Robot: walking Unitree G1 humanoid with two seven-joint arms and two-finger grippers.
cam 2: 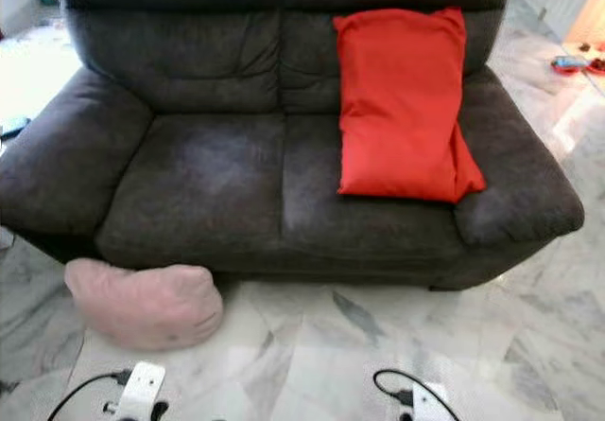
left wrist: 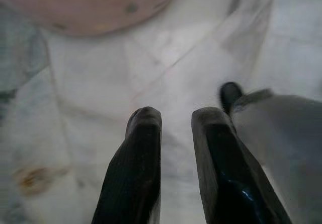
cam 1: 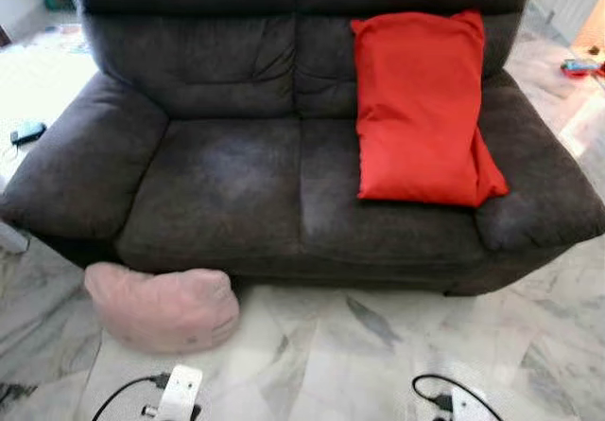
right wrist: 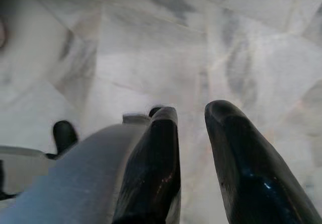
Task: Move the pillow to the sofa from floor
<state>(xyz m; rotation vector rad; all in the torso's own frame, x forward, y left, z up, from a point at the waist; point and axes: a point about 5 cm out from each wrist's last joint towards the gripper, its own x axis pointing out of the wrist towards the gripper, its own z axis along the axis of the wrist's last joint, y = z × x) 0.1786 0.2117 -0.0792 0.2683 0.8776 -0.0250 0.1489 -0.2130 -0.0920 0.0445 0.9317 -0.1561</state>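
Note:
A pale pink pillow [cam 1: 163, 306] lies on the marble floor against the front left corner of the dark grey sofa [cam 1: 236, 184]. A red pillow [cam 1: 421, 109] leans upright on the sofa's right seat against the backrest. My left gripper [left wrist: 176, 116] hangs low over the floor just short of the pink pillow [left wrist: 90, 7], fingers a little apart with nothing between them. My right gripper [right wrist: 191, 110] hangs over bare marble in front of the sofa's right half, fingers also slightly apart and holding nothing.
The sofa's left seat cushion [cam 1: 217, 184] is bare. A small dark object [cam 1: 28, 132] lies on the floor beyond the left armrest, and bright toys [cam 1: 579, 66] lie far right. Marble floor [cam 1: 378, 345] stretches before the sofa.

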